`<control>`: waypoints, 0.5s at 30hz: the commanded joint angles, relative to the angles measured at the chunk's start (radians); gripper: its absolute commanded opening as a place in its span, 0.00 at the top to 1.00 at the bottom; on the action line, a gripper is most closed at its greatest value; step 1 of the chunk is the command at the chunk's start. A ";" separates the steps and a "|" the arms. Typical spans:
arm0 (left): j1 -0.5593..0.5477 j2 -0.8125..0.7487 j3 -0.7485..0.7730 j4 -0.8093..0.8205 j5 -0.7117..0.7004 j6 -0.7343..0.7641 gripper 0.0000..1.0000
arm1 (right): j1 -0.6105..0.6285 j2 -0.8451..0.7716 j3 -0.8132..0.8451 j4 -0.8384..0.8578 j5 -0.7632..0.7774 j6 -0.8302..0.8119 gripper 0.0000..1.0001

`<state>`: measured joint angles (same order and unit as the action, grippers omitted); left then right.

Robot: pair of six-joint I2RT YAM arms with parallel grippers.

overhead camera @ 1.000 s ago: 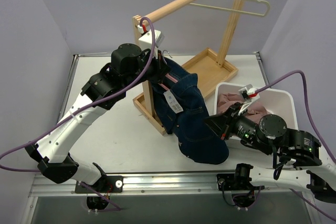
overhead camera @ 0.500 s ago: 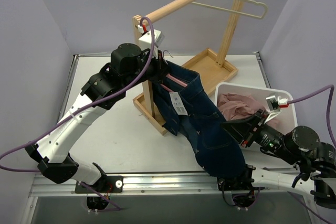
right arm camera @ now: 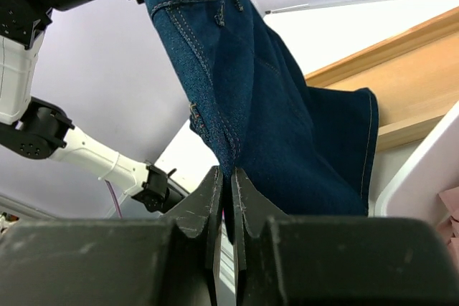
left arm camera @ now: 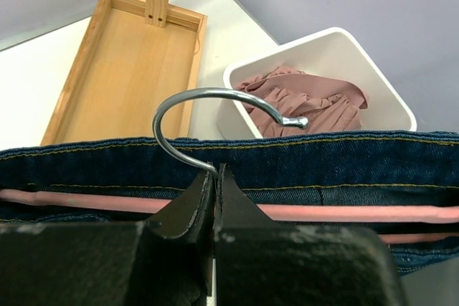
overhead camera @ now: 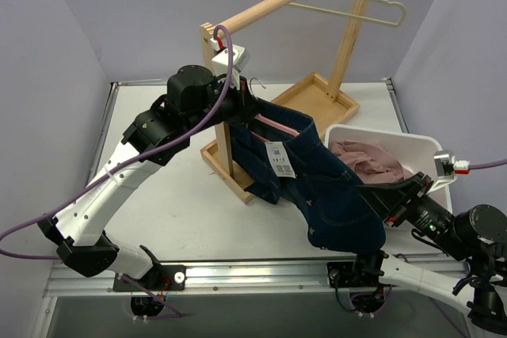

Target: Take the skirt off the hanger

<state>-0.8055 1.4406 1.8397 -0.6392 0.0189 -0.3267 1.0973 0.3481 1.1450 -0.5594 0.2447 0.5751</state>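
Though far apart, both pinched tight: left gripper on pink hanger, right gripper on blue denim cloth.

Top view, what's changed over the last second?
The right gripper, shut on the denim, pulled it rightward, stretching it out sideways from the pink hanger. The left gripper kept hold of that hanger below its hook. The pink cloth stayed in the bin, and the cream hanger stayed on the rail.
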 commanded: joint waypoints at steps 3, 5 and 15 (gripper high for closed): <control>0.046 -0.009 0.073 0.052 -0.128 0.057 0.98 | -0.033 -0.084 0.021 0.004 -0.013 0.002 1.00; 0.045 -0.008 0.076 0.052 -0.128 0.055 0.98 | -0.043 -0.107 0.012 -0.005 -0.013 0.005 1.00; 0.048 -0.005 0.073 0.056 -0.119 0.041 0.98 | -0.088 -0.228 -0.001 -0.074 0.008 0.034 1.00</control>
<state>-0.8135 1.4498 1.8599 -0.6392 0.1040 -0.3649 1.0245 0.1787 1.1057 -0.6296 0.2306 0.6010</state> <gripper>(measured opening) 0.045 0.020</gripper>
